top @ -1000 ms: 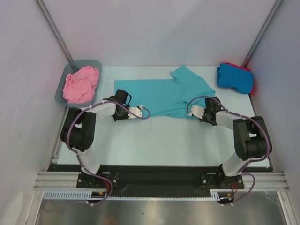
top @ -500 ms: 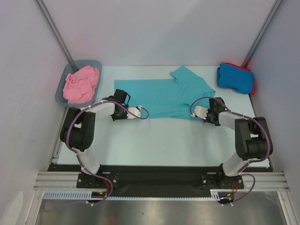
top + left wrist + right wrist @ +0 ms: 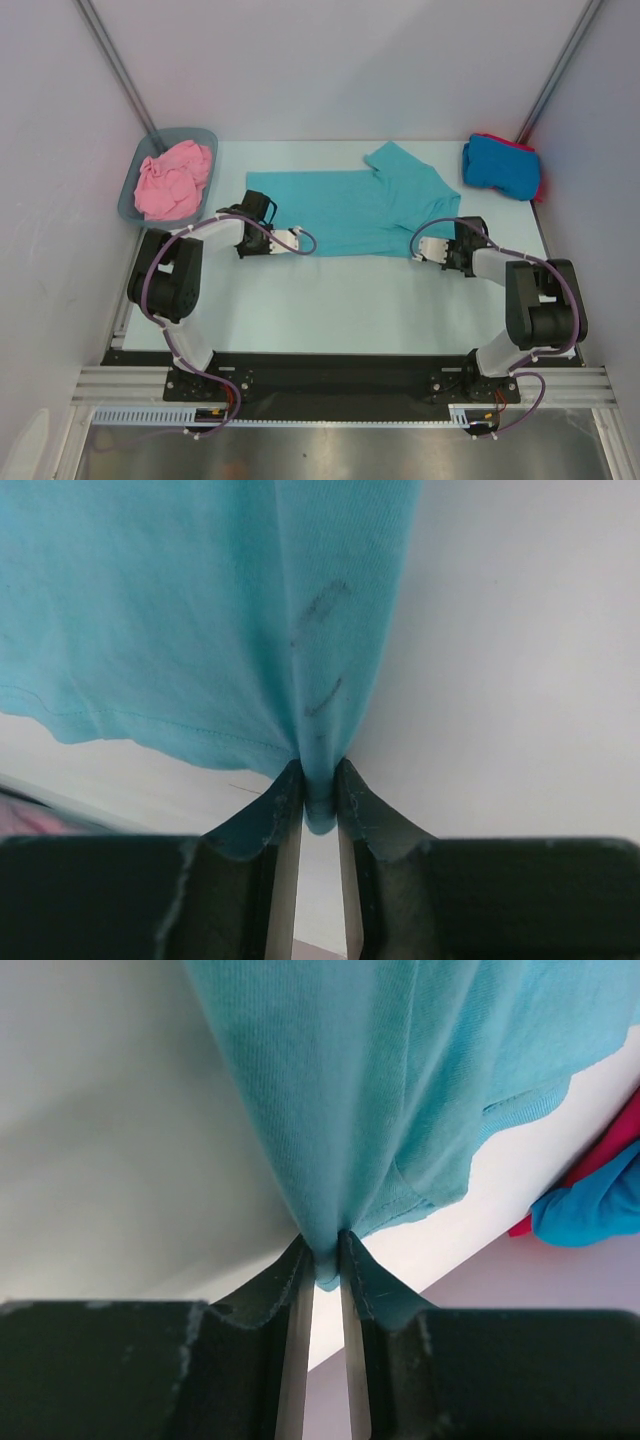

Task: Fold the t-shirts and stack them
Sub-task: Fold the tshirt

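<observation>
Overhead, the teal t-shirt [image 3: 345,205] lies spread out but rumpled across the far middle of the pale, matte table [image 3: 330,300], one short sleeve fanning out at its far right. The left gripper [image 3: 262,212] sits at its near-left corner and the right gripper [image 3: 462,235] at its right side. A crumpled pink t-shirt [image 3: 175,180] fills the grey-blue plastic tub [image 3: 128,195] at the far left. At the far right, a bright blue t-shirt [image 3: 500,165] rests folded on a red t-shirt [image 3: 540,182] that shows only as an edge.

From the left wrist, the left gripper [image 3: 320,790] pinches a bunched corner of the teal t-shirt [image 3: 200,610] between its black fingers [image 3: 275,820]. The knit is fine, with a stitched hem and two dark smudges.

From the right wrist, the right gripper [image 3: 327,1260] likewise clamps a gathered fold of the teal t-shirt [image 3: 380,1080], its ribbed weave draping in soft creases. The bright blue t-shirt [image 3: 590,1210] and red t-shirt [image 3: 610,1140] show beyond.
</observation>
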Robot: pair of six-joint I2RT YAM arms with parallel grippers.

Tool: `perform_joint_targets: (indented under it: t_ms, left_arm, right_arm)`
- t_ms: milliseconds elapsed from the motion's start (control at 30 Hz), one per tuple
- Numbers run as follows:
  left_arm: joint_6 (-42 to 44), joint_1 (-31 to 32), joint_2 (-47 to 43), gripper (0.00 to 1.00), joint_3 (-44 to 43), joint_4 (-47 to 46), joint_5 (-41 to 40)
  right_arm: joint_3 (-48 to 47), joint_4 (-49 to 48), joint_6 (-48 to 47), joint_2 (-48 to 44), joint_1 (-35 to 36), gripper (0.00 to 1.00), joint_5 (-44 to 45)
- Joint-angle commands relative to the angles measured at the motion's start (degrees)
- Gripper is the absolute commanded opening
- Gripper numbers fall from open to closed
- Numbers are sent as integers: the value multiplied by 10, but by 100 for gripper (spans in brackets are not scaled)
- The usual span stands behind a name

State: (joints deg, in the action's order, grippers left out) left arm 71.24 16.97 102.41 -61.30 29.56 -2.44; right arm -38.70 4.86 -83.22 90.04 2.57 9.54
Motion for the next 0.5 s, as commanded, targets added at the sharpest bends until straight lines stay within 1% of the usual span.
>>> perform_joint_targets:
  t_ms: [0,133,167,200,233,267,333,367,400,433,467]
  left_arm:
    - [17,-11,-14,26,-9,24,-12]
    - [21,-12,-12,34,-9,32,-12]
    - [23,-12,-12,39,-10,35,-11]
    - [26,-12,-11,42,-11,38,-11]
    - [28,-13,-9,45,-13,44,-11]
    - [35,-14,-8,51,-15,48,-13]
    - [39,-15,-1,59,-20,50,-20]
    - [37,-16,0,67,-24,50,-21]
    - [36,-19,0,71,-29,47,-20]
    - [32,-20,-2,75,-40,45,-20]
    - [30,-23,-3,84,-45,45,-19]
  right_arm:
    - [23,13,-32,-9,-16,22,0]
    - [36,-3,-66,-12,-21,21,-2]
    - [35,-4,-68,-13,-21,21,-5]
    - [35,-1,-71,-13,-21,21,-7]
    - [37,-1,-79,-13,-36,21,-8]
    - [38,-1,-82,-13,-37,21,-8]
    - [35,3,-85,-14,-37,21,-11]
    - [33,4,-85,-15,-36,23,-11]
    - [29,12,-84,-13,-35,26,-10]
    - [27,15,-79,-14,-34,33,-8]
    - [15,19,-69,-13,-33,41,-8]
